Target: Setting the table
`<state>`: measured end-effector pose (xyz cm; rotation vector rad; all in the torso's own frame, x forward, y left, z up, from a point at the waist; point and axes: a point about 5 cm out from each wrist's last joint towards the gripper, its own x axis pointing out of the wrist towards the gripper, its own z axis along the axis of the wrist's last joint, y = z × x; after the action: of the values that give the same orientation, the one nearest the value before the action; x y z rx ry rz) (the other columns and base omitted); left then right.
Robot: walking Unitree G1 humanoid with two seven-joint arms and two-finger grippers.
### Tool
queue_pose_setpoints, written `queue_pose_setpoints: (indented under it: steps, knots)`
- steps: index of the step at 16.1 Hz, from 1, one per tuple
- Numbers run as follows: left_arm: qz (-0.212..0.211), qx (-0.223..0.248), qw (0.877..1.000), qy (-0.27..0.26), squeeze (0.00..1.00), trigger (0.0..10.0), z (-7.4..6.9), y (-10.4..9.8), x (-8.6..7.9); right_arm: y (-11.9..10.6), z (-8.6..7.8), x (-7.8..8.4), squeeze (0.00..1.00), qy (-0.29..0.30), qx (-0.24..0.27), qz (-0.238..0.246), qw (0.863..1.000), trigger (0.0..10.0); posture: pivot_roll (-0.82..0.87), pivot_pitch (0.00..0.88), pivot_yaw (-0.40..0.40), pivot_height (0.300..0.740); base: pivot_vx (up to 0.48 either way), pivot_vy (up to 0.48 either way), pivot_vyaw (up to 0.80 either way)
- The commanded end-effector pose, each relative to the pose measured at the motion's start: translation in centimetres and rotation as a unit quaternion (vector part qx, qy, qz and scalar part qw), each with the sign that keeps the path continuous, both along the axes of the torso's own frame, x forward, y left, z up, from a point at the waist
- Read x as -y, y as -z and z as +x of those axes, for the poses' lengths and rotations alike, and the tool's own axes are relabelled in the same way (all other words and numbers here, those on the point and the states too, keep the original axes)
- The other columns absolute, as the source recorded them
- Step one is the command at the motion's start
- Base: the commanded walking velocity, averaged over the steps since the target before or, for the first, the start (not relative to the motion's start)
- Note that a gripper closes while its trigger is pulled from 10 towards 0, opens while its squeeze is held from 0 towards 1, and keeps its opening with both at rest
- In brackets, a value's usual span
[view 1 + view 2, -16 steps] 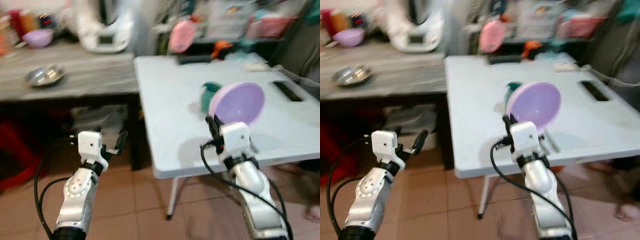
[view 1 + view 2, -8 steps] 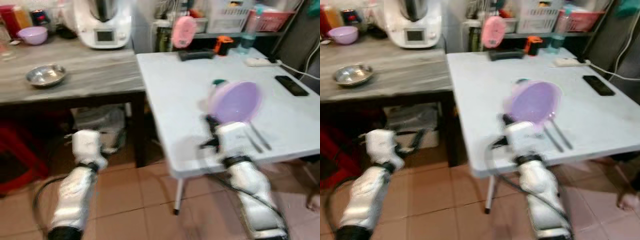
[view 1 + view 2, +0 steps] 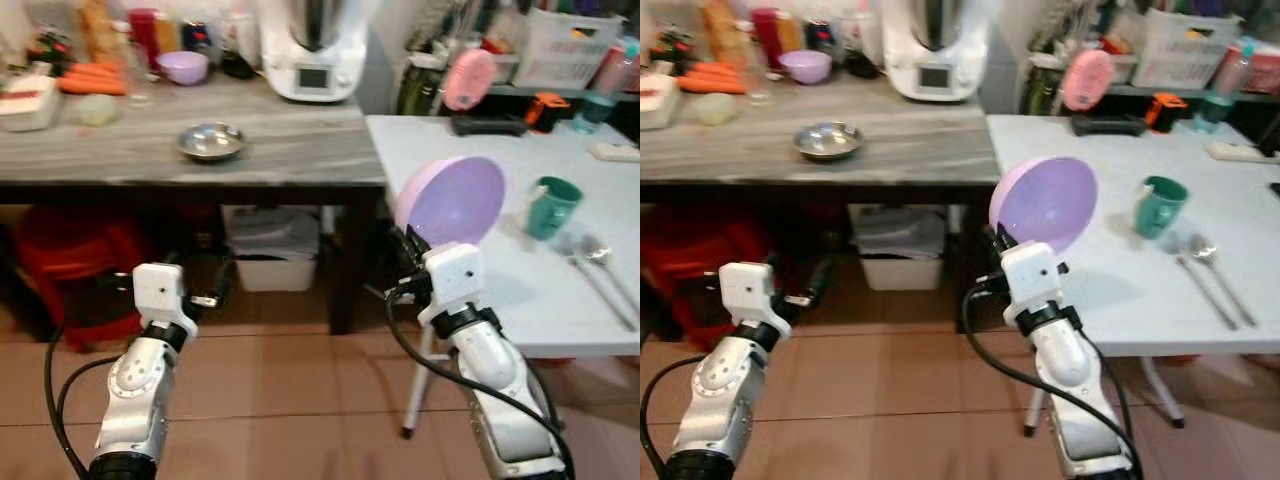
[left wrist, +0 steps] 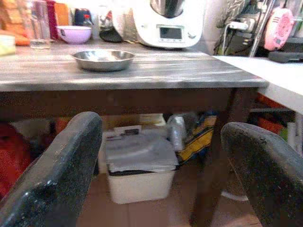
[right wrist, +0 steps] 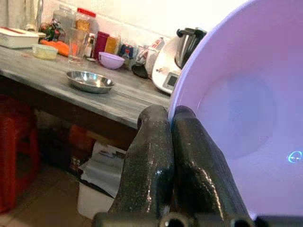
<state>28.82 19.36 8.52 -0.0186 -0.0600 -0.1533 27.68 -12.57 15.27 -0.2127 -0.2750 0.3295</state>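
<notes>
Now the view has swung left vs a sec ago: camera turned, things didn't shift. Wooden bench [image 3: 150, 165] with steel bowl [image 3: 211, 141] and small purple bowl [image 3: 183, 67] fills the left side. Left gripper [image 3: 222, 283] idles low before it, jaws wide apart, empty. Right gripper [image 3: 410, 252] jaws pinched on rim of big purple bowl [image 3: 452, 201], held tilted above white bench [image 3: 480, 160] near edge. Cup [image 3: 548, 206], spoons [image 3: 592, 266] sit further right; free room between bowl and cup, prob. fine for set-down.
</notes>
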Motion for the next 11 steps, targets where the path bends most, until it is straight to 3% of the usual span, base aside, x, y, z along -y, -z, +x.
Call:
queue_pose_setpoints:
  steps: [1,11]
  knots:
    - [0.000,0.001,1.000,0.019,0.00,10.0,0.17,-0.01,1.12,-0.27,-0.11,0.78,0.00,0.014,0.005,0.003,1.000,10.0,0.00,0.000,-0.023,0.740,0.000,0.442,0.00]
    - [0.001,0.001,1.000,0.021,0.00,10.0,0.38,-0.06,1.31,-0.15,-0.40,0.85,0.00,0.014,0.005,0.005,1.000,10.0,-0.01,0.000,-0.018,0.740,0.000,0.445,0.00]
